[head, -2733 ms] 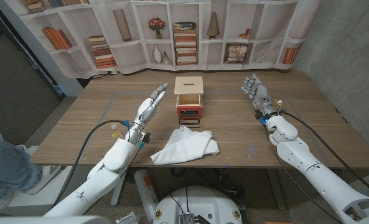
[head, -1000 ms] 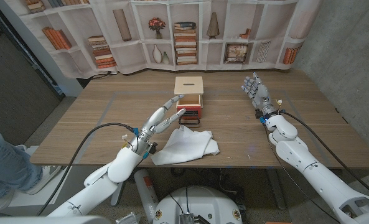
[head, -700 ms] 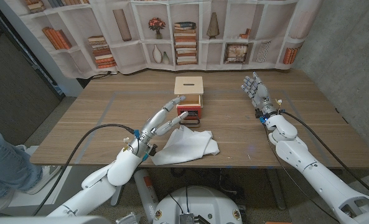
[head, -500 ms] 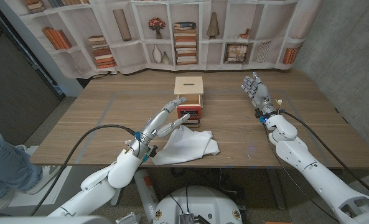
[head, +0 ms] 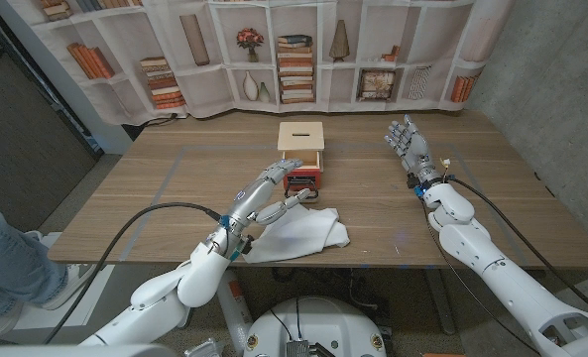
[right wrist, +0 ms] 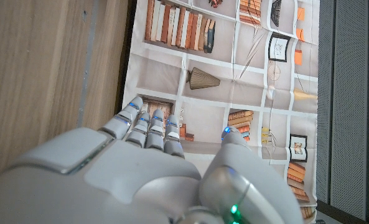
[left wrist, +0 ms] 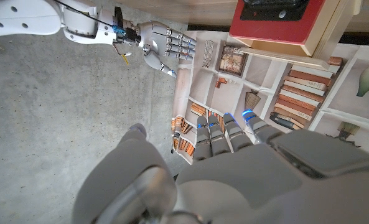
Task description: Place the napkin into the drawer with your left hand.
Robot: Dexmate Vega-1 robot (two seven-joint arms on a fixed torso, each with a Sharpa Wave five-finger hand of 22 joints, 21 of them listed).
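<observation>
— Fingers on the left hand [head: 265,194]: how do they stand?

— Spread and stretched forward, with nothing in them. It hangs over the near left corner of the napkin [head: 298,234], fingertips reaching toward the drawer [head: 301,181].

— Is it touching the cloth?

— From the head view I cannot tell; it looks to be above it rather than on it. In the left wrist view the fingers [left wrist: 224,132] lie side by side, thumb held apart, and the red drawer [left wrist: 276,23] shows ahead of them.

— Where does the napkin lie?

— On the table [head: 155,188], rumpled and white, just in front of the drawer, its far edge near the drawer's handle. None of it is inside.

— And the drawer?

— Pulled out of the box [head: 301,149], a small wooden one with a slot in its top, standing at the middle of the table.

— What about the right hand [head: 406,142]?

— Well apart, at the table's right side, raised with palm upright, fingers extended and a little apart, holding nothing. The right wrist view shows its fingers [right wrist: 148,132] pointing at a bookshelf backdrop [head: 303,50].
</observation>
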